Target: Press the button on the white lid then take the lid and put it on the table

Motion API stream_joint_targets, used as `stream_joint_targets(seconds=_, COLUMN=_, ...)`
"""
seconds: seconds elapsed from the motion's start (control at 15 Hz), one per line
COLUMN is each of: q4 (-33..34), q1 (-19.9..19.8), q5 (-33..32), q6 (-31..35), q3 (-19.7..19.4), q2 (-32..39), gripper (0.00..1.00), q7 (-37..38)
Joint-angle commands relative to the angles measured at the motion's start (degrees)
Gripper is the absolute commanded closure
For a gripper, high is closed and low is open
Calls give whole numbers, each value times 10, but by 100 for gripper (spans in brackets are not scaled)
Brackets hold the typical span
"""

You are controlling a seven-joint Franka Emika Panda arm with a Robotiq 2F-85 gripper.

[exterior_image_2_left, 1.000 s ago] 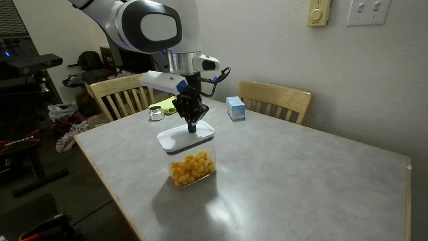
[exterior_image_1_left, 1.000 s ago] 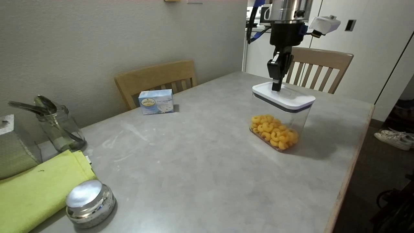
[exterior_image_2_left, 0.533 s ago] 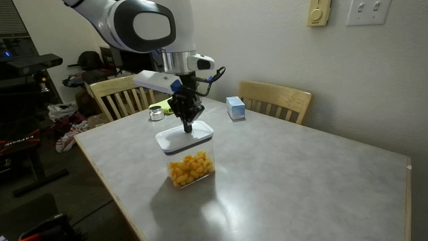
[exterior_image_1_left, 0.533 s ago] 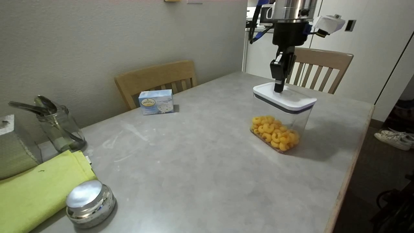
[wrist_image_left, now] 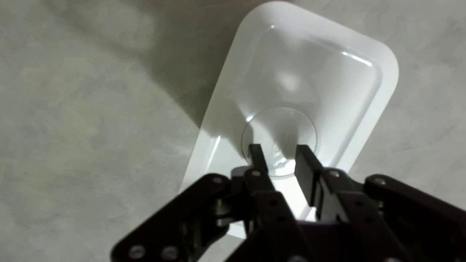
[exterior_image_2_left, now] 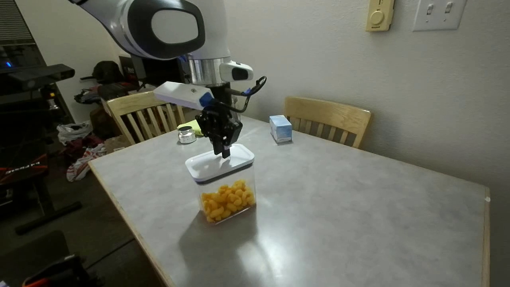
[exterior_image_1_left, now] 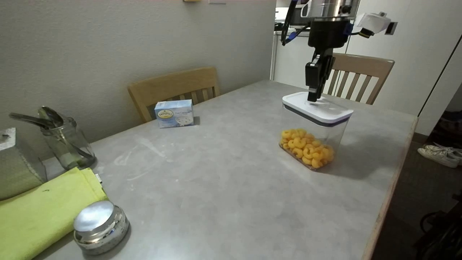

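Lifted slightly and parted since earlier, 2 black fingers stand narrowly spread over the round white button of the rounded-rectangular white plastic lid, seated on a clear plastic container on the grey desk.

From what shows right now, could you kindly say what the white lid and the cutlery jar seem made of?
White lid: probably smooth, glossy plastic; bright highlights streak its inner rim. Cutlery jar: likely clear glass, as its wall is see-through, though plastic is possible.
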Motion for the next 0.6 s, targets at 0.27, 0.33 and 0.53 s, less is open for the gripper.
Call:
stream_joint_targets(seconds=0.27, q4=-6, q1=-2, q5=12, q6=2, q3=-1, q2=-10, gripper=63, q7=-8)
stream_joint_targets(seconds=0.33, q4=-8, q1=-2, q5=13, q6=3, q3=-1, q2=-12, gripper=58, q7=-9)
stream_joint_targets(seconds=0.53, q4=-13, q1=-2, q5=15, q6=6, q3=0, q2=-16, gripper=74, q7=-11)
